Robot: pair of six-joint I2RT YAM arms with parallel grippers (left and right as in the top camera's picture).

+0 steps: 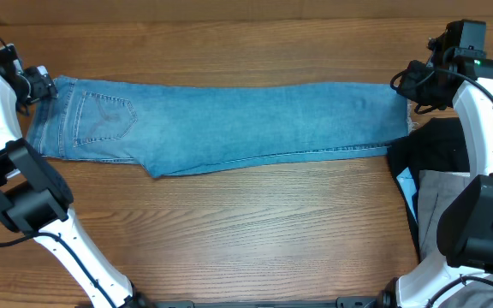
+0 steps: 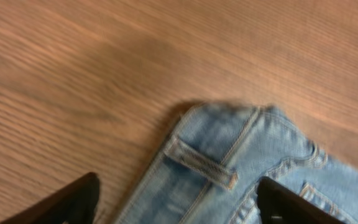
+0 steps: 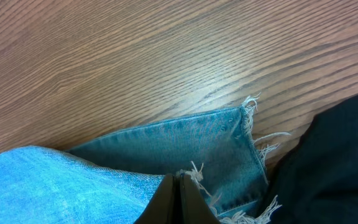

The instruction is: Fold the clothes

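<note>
jeans flat across table, waist at L, frayed hems at R | L gripper: fingers wide, either side of waistband corner, contact unclear | R gripper: fingers pinched together on hem, beside black garment

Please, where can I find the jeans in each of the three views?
Overhead: jeans across the upper middle, waist left, hems right.
Left wrist: jeans at lower right, showing the waistband corner.
Right wrist: jeans at lower centre, showing the frayed hem.
Shared landmark: the wooden table beneath.
</note>
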